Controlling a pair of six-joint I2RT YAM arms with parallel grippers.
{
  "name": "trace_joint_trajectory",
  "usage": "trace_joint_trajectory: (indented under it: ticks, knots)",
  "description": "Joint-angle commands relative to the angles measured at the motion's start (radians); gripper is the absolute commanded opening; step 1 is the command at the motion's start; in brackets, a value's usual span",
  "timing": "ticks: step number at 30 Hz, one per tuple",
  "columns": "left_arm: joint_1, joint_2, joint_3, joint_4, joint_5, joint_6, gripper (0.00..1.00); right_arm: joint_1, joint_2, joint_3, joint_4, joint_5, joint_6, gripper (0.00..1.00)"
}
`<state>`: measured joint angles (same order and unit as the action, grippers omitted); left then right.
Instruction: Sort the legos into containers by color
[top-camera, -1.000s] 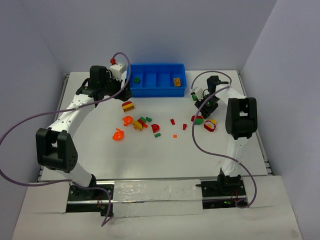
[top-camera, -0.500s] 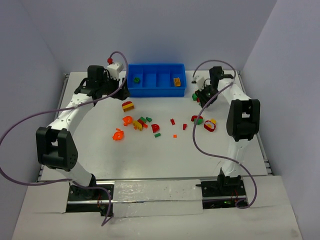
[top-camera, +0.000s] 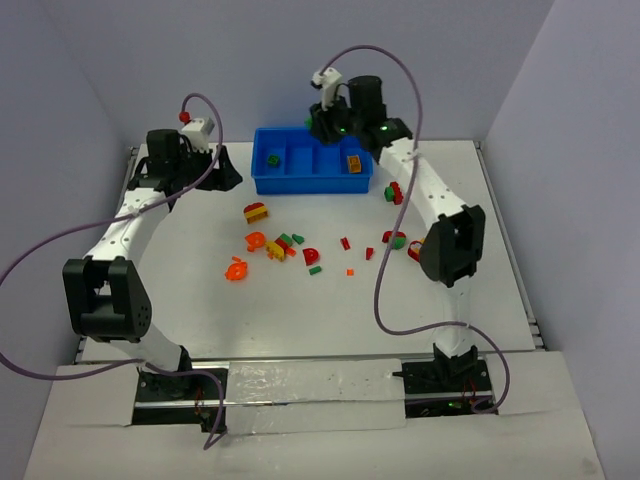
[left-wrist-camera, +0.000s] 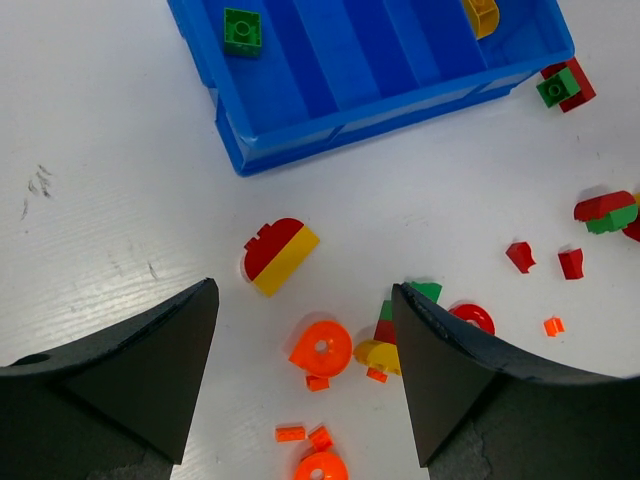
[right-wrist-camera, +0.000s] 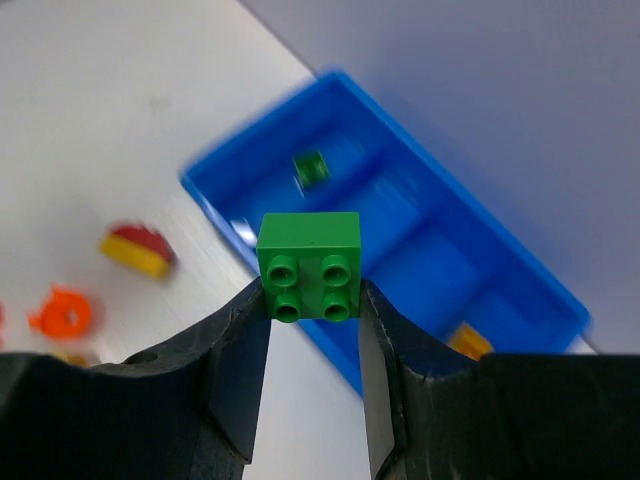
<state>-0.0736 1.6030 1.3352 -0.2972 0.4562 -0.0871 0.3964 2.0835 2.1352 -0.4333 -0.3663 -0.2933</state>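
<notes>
Nearest the arm bases, many small toy pieces (top-camera: 290, 243) in red, green, orange and yellow are seen scattered across the middle of the white table (top-camera: 480, 300), an orange ring (top-camera: 237, 268) and a red-and-yellow half-round (top-camera: 256, 212) among them, so most of the sorting is judged undone. Farther back, the left gripper (left-wrist-camera: 302, 295) is held off the left end of the blue tray (top-camera: 312, 183), its jaws spread wide with nothing between them. In the tray, a green square (left-wrist-camera: 242, 27) is lying in the leftmost compartment and an orange-yellow piece (top-camera: 353, 163) in the rightmost; nothing is seen in the two middle ones. At the far side, a green block (right-wrist-camera: 309, 265) is pinched at its sides between the tips of the right gripper (right-wrist-camera: 312, 287), above the tray's far wall and seemingly nearer the middle compartments than the left one. If released there, the block could be dropped into the wrong compartment. From that height it could also be bounced over the low walls, or lost early, since it is gripped only at the fingertips.
</notes>
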Motion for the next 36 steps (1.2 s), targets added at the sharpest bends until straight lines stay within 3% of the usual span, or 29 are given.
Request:
trace_joint_trajectory:
  ticks: [1,5,10,18,20,22,24,27,32,36]
  knots:
    - [0.028,-0.059,-0.017,0.085,0.039,-0.058,0.80,0.092,0.117,-0.015,0.334,0.111,0.221,0.00]
    - [0.041,-0.067,-0.031,0.094,0.041,-0.070,0.80,0.152,0.192,-0.057,0.546,0.206,0.274,0.00]
    - [0.049,-0.073,-0.053,0.118,0.044,-0.094,0.80,0.171,0.331,0.044,0.652,0.242,0.370,0.00]
    - [0.049,-0.060,-0.050,0.127,0.045,-0.108,0.80,0.180,0.441,0.115,0.723,0.295,0.386,0.00]
    - [0.049,-0.057,-0.047,0.127,0.047,-0.108,0.80,0.182,0.453,0.125,0.729,0.302,0.384,0.08]
    - [0.049,-0.051,-0.044,0.121,0.047,-0.105,0.81,0.182,0.455,0.122,0.733,0.299,0.382,0.30]
    - [0.049,-0.047,-0.039,0.110,0.044,-0.093,0.81,0.182,0.454,0.114,0.740,0.288,0.378,0.43]
    - [0.049,-0.046,-0.039,0.101,0.035,-0.081,0.82,0.183,0.454,0.114,0.742,0.275,0.379,0.56]
    - [0.049,-0.054,-0.057,0.081,0.016,-0.043,0.83,0.180,0.443,0.115,0.749,0.241,0.384,0.67]
    - [0.049,-0.067,-0.085,0.058,0.016,0.007,0.83,0.182,0.421,0.109,0.748,0.244,0.386,0.71]
